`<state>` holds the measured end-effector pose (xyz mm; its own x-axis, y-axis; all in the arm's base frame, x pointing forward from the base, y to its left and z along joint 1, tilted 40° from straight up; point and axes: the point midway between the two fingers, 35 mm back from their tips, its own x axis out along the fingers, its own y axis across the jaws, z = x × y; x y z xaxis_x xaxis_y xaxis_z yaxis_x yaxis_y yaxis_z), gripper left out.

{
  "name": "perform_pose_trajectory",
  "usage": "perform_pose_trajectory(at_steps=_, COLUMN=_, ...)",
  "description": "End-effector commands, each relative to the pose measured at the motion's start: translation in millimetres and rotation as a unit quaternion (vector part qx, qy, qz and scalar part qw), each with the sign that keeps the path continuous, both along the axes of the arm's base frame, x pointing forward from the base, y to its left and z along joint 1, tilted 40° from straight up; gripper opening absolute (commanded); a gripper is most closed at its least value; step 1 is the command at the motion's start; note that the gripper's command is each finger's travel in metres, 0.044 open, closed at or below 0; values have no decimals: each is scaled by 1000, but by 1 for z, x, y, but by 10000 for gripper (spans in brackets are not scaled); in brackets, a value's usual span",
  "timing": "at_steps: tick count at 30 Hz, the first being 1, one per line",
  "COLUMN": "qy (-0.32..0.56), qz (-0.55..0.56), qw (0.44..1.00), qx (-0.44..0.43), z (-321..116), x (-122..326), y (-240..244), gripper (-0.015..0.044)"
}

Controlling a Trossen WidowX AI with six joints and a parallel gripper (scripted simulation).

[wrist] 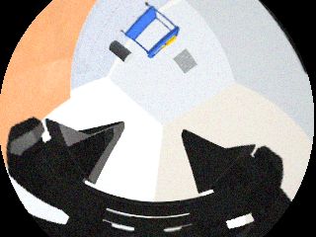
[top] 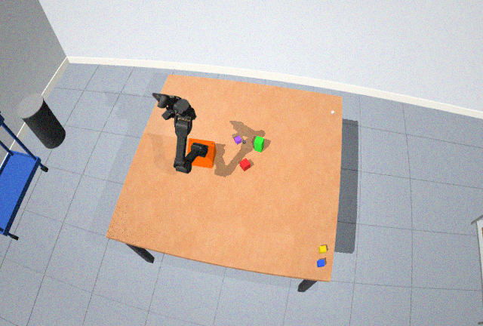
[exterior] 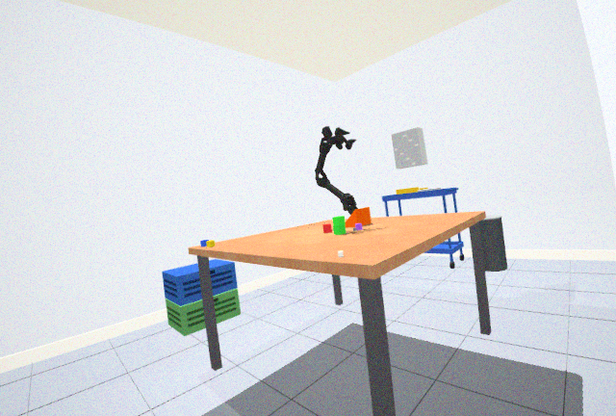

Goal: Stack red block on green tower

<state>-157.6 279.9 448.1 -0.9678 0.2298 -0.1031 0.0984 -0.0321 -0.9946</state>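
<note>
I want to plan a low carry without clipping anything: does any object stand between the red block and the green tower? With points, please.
Nothing visible stands between the red block (top: 244, 164) (exterior: 326, 228) and the green tower (top: 258, 143) (exterior: 339, 225). The purple cube (top: 238, 139) (exterior: 358, 226) sits off to one side of that path.

The arm (top: 180, 141) (exterior: 321, 163) is black with chunky, rounded joints and slim links — its gripper (exterior: 353, 137) (wrist: 153, 128) has pointed, wedge-shaped black fingers — on an orange base (top: 208, 161) (exterior: 364, 216).
</note>
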Motion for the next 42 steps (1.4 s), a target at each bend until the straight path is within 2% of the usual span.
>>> perform_pose_trajectory(at_steps=1, qy=0, qz=-4, qw=1000, qx=-6, z=-1, x=1, y=1, gripper=426)
perform_pose_trajectory(at_steps=5, qy=5, qz=-86, qw=989, qx=-119, z=-23, x=22, y=30, gripper=440)
perform_pose_trajectory(at_steps=9, qy=22, qz=-186, qw=950, qx=-248, z=-52, x=52, y=59, gripper=440)
perform_pose_trajectory(at_steps=13, qy=51, qz=-283, qw=885, qx=-367, z=-82, x=85, y=80, gripper=440)
perform_pose_trajectory(at_steps=17, qy=90, qz=-373, qw=795, qx=-470, z=-114, x=120, y=93, gripper=440)
perform_pose_trajectory(at_steps=24, qy=172, qz=-511, qw=589, qx=-602, z=-171, x=186, y=99, gripper=440)
perform_pose_trajectory(at_steps=30, qy=250, qz=-602, qw=380, qx=-657, z=-217, x=241, y=85, gripper=440)
perform_pose_trajectory(at_steps=36, qy=325, qz=-663, qw=158, qx=-655, z=-259, x=291, y=56, gripper=440)
perform_pose_trajectory(at_steps=42, qy=391, qz=-695, qw=-59, qx=-600, z=-295, x=334, y=15, gripper=440)
